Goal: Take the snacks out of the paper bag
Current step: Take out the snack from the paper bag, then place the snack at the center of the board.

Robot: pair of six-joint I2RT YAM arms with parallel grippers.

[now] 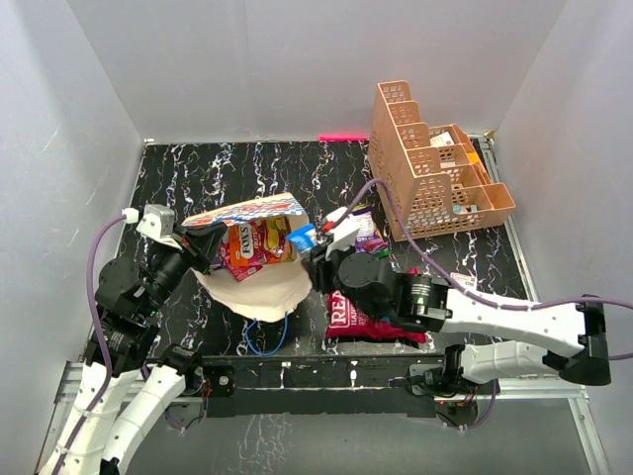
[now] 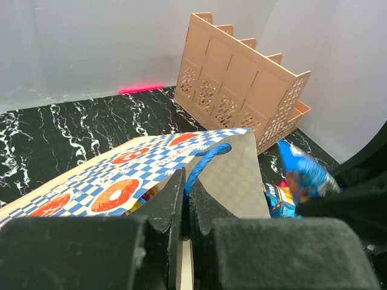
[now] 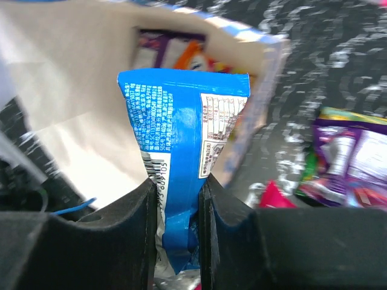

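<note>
Item 1, blue packet: pinched at its lower end by the right gripper, held just outside the mouth of the paper bag (bag on its side, opening toward the right arm).

Item 2, left gripper: pressed together on the blue cord handle, at the bag's upper rim.

Item 3, orange packet: inside the bag.

Item 4, large red bag and purple packet: on the table, near the right arm.

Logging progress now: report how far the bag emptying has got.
Done: red bag and purple packet lie on the table. In hand: right gripper clamps a blue packet; left gripper pinches the paper bag. Left: orange packets show inside.
</note>
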